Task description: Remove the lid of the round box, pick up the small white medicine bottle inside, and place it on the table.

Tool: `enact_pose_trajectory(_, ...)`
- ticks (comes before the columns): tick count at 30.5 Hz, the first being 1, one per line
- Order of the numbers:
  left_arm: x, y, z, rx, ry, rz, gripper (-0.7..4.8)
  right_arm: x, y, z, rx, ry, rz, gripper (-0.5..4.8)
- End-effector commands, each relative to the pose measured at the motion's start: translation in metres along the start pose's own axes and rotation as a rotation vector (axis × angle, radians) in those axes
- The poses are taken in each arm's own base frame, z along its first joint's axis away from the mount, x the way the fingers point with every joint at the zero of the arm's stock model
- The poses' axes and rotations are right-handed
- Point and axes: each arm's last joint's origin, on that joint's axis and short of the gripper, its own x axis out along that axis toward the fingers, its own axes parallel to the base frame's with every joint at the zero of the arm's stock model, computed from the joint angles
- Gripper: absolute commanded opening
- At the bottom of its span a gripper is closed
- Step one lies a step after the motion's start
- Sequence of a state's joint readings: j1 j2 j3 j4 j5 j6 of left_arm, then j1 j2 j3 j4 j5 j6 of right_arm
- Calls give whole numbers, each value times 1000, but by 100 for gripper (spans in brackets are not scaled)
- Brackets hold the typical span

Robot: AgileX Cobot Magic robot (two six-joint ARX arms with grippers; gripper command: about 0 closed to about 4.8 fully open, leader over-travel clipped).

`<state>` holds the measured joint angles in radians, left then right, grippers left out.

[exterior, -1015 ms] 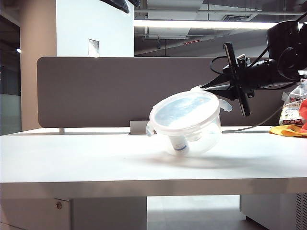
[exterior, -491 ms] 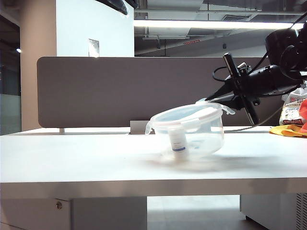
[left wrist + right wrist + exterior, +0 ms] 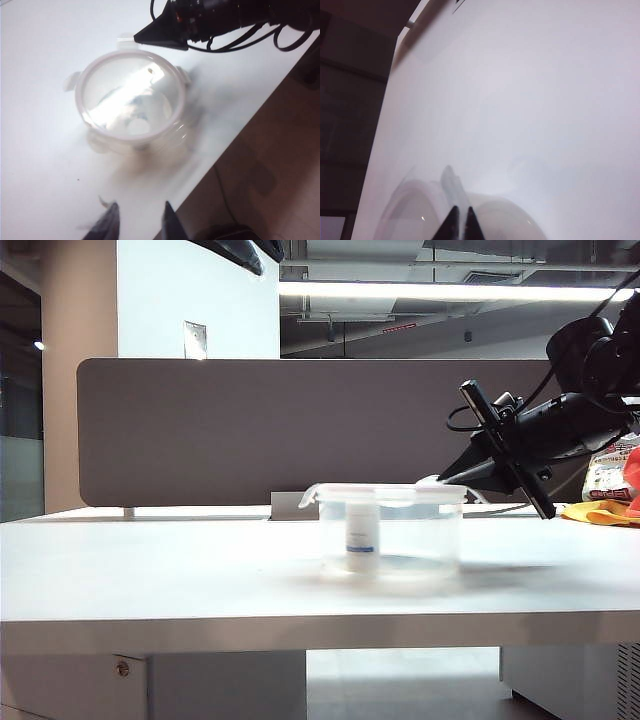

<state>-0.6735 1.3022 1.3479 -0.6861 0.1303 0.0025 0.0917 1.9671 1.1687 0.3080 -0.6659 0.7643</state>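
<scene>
The round box (image 3: pixel 400 535) stands flat on the table (image 3: pixel 150 570) with the lid (image 3: pixel 385 493) on top. Inside it stands the small white medicine bottle (image 3: pixel 360 537), upright, with a blue band. My right gripper (image 3: pixel 445 480) is at the box's far right rim and is shut on a clip tab of the lid (image 3: pixel 451 185); the jaws of the right gripper (image 3: pixel 459 216) pinch the thin translucent tab. The left wrist view looks down on the round box (image 3: pixel 131 102), with the bottle's cap (image 3: pixel 136 127) showing through the lid. My left gripper (image 3: pixel 141 220) hovers well above the table, open and holding nothing.
A dark grey-brown partition panel (image 3: pixel 200 430) closes the back of the table. An orange cloth (image 3: pixel 605 512) and a printed bag (image 3: pixel 605 472) lie at the far right. The table's edge (image 3: pixel 240 125) runs close by the box.
The box was tilted up off the table, hanging from my right gripper. It has swung down and now stands flat. The right wrist has turned and lowered with it. The left gripper has not moved.
</scene>
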Motion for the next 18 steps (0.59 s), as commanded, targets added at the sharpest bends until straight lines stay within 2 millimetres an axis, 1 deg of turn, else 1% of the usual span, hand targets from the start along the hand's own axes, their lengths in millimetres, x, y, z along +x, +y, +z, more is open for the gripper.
enact_pose_trajectory(1, -2, 0, 1, -2, -8, 1, 115, 1, -4, -3, -6, 11, -43, 0)
enact_pose_trajectory(3, -2, 0, 1, -2, -7, 9, 115, 1, -4, -3, -6, 4, -51, 11)
enact_pose_trajectory(6, -2, 1, 0, -2, -4, 24, 115, 1, -4, -3, -7, -4, -59, 89)
enact_pose_trajectory(7, -2, 1, 0, -2, -4, 23, 115, 1, -4, -2, -10, -9, -56, 105)
enact_pose_trajectory(8, -2, 1, 0, -3, -4, 24, 115, 0, -4, -1, -16, -15, -49, 108)
enact_pose_trajectory(10, -2, 2, 0, -5, -4, 34, 115, -2, -3, 3, -32, -26, -16, 106)
enact_pose_trajectory(11, -2, 2, 0, -5, -4, 53, 115, -3, -2, 5, -40, -27, -1, 91)
enact_pose_trajectory(13, -2, 4, 0, -2, -3, 96, 115, -4, 2, 8, -49, -22, 23, 21)
enact_pose_trajectory(14, -1, 5, 0, 4, 0, 121, 115, -5, 4, 10, -53, -21, 34, 0)
enact_pose_trajectory(18, 8, 12, -1, 1, 28, 168, 111, -12, 16, 16, -89, -48, 69, -6)
